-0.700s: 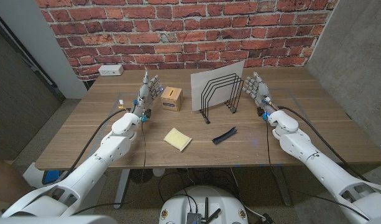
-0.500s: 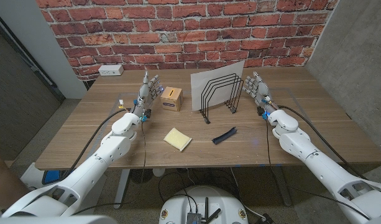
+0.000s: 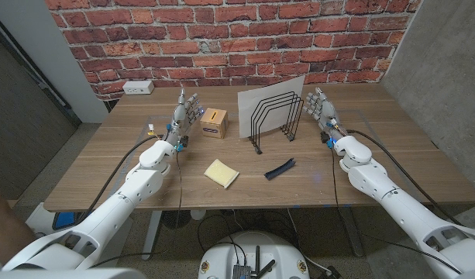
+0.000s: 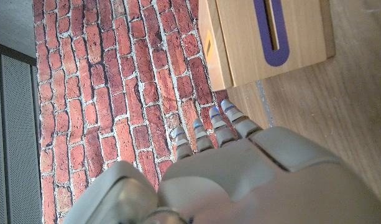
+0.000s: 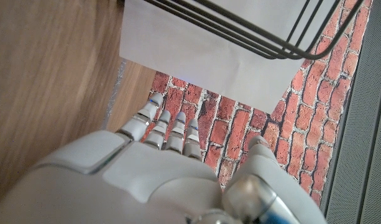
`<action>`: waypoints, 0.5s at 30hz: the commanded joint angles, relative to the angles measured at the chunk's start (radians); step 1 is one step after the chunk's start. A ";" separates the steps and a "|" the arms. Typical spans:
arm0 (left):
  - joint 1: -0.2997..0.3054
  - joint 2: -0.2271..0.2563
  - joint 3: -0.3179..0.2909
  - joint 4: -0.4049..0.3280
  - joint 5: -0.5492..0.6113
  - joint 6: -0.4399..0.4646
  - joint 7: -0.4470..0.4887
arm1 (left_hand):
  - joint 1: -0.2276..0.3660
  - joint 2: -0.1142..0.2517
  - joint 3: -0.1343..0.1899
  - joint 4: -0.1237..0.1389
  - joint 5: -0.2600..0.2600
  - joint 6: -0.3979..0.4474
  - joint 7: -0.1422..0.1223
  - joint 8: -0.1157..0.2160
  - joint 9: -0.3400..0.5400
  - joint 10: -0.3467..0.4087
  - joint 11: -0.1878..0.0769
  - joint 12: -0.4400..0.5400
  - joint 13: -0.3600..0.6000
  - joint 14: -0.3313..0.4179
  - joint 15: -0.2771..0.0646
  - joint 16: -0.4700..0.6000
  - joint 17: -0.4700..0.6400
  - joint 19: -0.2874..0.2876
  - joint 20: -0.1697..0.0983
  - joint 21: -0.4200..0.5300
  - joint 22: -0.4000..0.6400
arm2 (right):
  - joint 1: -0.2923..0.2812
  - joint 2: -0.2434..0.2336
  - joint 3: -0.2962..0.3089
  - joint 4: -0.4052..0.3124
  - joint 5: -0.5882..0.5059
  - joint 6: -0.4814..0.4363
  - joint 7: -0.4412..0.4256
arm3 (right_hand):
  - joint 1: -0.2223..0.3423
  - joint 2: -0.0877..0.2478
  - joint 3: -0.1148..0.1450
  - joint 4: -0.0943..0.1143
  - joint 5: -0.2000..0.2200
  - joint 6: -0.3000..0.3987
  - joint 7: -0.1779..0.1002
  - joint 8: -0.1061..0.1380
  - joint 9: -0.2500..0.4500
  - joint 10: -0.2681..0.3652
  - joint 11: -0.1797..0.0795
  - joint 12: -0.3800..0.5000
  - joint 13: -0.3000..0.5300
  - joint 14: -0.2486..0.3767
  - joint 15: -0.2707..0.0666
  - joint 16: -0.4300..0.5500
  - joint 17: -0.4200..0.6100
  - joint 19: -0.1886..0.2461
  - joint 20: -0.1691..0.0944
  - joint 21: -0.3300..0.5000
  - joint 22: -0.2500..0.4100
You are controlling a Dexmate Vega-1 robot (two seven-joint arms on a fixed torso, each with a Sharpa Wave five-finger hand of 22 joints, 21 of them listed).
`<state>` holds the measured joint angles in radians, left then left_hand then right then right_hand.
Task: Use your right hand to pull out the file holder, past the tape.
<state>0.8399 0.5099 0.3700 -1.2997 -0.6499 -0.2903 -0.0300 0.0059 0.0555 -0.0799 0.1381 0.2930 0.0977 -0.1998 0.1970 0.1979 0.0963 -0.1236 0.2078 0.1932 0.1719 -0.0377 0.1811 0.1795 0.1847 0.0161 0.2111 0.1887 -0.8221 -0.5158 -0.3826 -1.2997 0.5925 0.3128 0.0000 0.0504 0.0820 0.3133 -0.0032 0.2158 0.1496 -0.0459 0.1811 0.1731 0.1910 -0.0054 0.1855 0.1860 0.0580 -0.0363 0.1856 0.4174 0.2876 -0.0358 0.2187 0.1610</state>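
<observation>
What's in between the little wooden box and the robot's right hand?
The black wire file holder, with a white sheet standing behind it, sits between the wooden box and the right hand. The head view shows this.

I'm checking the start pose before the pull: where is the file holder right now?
In the head view the black wire file holder stands at mid-table toward the brick wall, between the wooden box on its left and the open right hand, apart from both.
</observation>
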 commanded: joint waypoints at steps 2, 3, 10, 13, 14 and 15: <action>0.000 0.000 0.000 0.000 0.000 0.000 0.000 | -0.002 0.010 0.001 0.007 0.004 0.001 -0.009 0.004 0.001 -0.001 -0.007 0.006 0.005 0.009 -0.007 0.006 0.002 0.008 -0.001 0.006 0.005 | -0.033 -0.031 0.014 -0.078 -0.032 -0.008 -0.058 | 0.005 0.016 0.009 -0.004 0.007 0.018 -0.001 0.008 0.002 0.022 -0.009 0.011 -0.001 0.033 -0.037 0.013 -0.010 0.008 -0.011 -0.010 0.005; 0.000 0.000 0.000 0.000 0.000 0.000 0.000 | -0.002 0.010 0.001 0.007 0.004 0.001 -0.008 0.004 0.001 -0.001 -0.006 0.006 0.005 0.009 -0.007 0.006 0.002 0.008 -0.001 0.006 0.005 | -0.036 -0.033 0.016 -0.083 -0.031 -0.012 -0.062 | 0.006 0.016 0.009 -0.004 0.008 0.018 -0.001 0.008 0.002 0.023 -0.009 0.011 -0.001 0.035 -0.037 0.013 -0.012 0.006 -0.014 -0.011 0.005; 0.000 0.000 0.000 0.000 0.000 0.000 0.001 | -0.003 0.010 0.001 0.007 0.004 0.000 -0.009 0.004 0.001 -0.001 -0.005 0.006 0.005 0.009 -0.008 0.006 0.002 0.008 -0.001 0.006 0.005 | -0.058 -0.045 0.027 -0.115 -0.028 -0.017 -0.074 | 0.009 0.017 0.013 -0.006 0.009 0.004 -0.006 0.002 0.002 0.013 -0.013 0.005 -0.002 0.029 -0.037 0.009 -0.022 -0.005 -0.021 -0.019 0.005; 0.000 0.000 0.000 -0.001 0.000 0.001 0.002 | -0.003 0.010 0.001 0.007 0.004 -0.001 -0.008 0.003 0.001 -0.001 -0.005 0.006 0.005 0.009 -0.008 0.006 0.002 0.008 -0.001 0.006 0.005 | -0.070 -0.055 0.033 -0.134 -0.020 -0.027 -0.073 | 0.010 0.018 0.016 -0.008 0.009 -0.015 -0.008 -0.004 0.002 -0.012 -0.015 -0.004 -0.003 0.017 -0.030 0.003 -0.033 -0.017 -0.021 -0.027 0.005; 0.000 0.000 0.000 0.000 0.000 0.000 0.000 | -0.003 0.010 0.001 0.007 0.004 0.001 -0.008 0.004 0.001 -0.001 -0.003 0.006 0.005 0.009 -0.008 0.006 0.002 0.008 -0.001 0.006 0.005 | -0.075 -0.060 0.034 -0.142 -0.021 -0.033 -0.077 | 0.009 0.017 0.017 -0.008 0.009 -0.026 -0.010 -0.007 0.002 -0.020 -0.013 -0.006 -0.003 0.013 -0.028 0.002 -0.036 -0.023 -0.019 -0.030 0.005; 0.000 0.000 0.000 0.000 0.000 0.000 0.000 | -0.003 0.010 0.001 0.007 0.004 0.002 -0.007 0.004 0.001 0.000 -0.003 0.006 0.005 0.009 -0.008 0.006 0.002 0.008 -0.001 0.006 0.005 | -0.078 -0.067 0.035 -0.149 -0.022 -0.036 -0.075 | 0.009 0.017 0.017 -0.008 0.009 -0.031 -0.011 -0.008 0.002 -0.025 -0.014 -0.007 -0.003 0.010 -0.028 0.001 -0.038 -0.028 -0.018 -0.032 0.005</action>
<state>0.8399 0.5098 0.3700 -1.2996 -0.6498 -0.2903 -0.0302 0.0058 0.0555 -0.0799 0.1380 0.2929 0.0977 -0.1998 0.1970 0.1978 0.0963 -0.1235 0.2078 0.1930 0.1717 -0.0376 0.1811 0.1794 0.1846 0.0161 0.2110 0.1886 -0.8635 -0.5493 -0.3640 -1.3846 0.5689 0.3051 -0.0531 0.0542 0.0859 0.3212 -0.0112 0.2158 0.1318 -0.0558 0.1772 0.1720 0.1790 -0.0195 0.1815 0.1813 0.0768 -0.0360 0.1901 0.3826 0.2715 -0.0407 0.1954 0.1608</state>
